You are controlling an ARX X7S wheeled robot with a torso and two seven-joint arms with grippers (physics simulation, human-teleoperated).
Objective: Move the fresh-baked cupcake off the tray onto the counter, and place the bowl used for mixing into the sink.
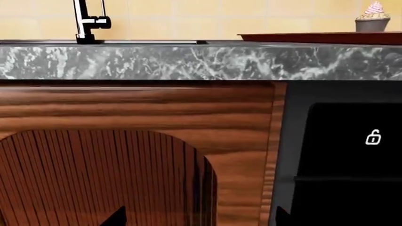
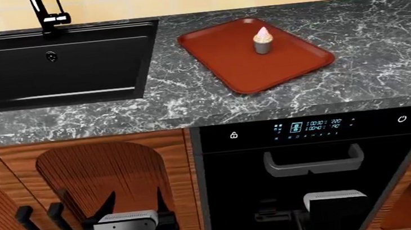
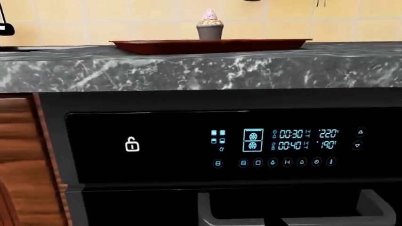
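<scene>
One cupcake, one tray, one sink and one faucet lie on a single counter; no bowl appears in any of the three views. In the head view the cupcake stands upright on the tray in the upper centre of the frame, towards the tray's far right part, with a swirl of pale pink-white frosting above a ribbed wrapper that looks grey-tan here. The tray is flat, red-brown, rectangular with rounded corners and a low raised rim, and it sits askew on the dark veined marble just right of the sink. The sink is a matte black basin at the upper left, with one round fitting on its back wall and the black faucet behind it.

Below the counter edge are wooden cabinet doors at lower left and one black oven at lower right, with one lit display panel, one padlock icon and one grey handle.

Two grippers are seen low in the head view. The left gripper hangs before the cabinet door with its two dark fingers spread apart and nothing between them. The right gripper hangs before the oven door; its fingers blend into the black glass, so its opening cannot be told.

In the right wrist view the cupcake and tray appear at top centre, edge-on.
</scene>
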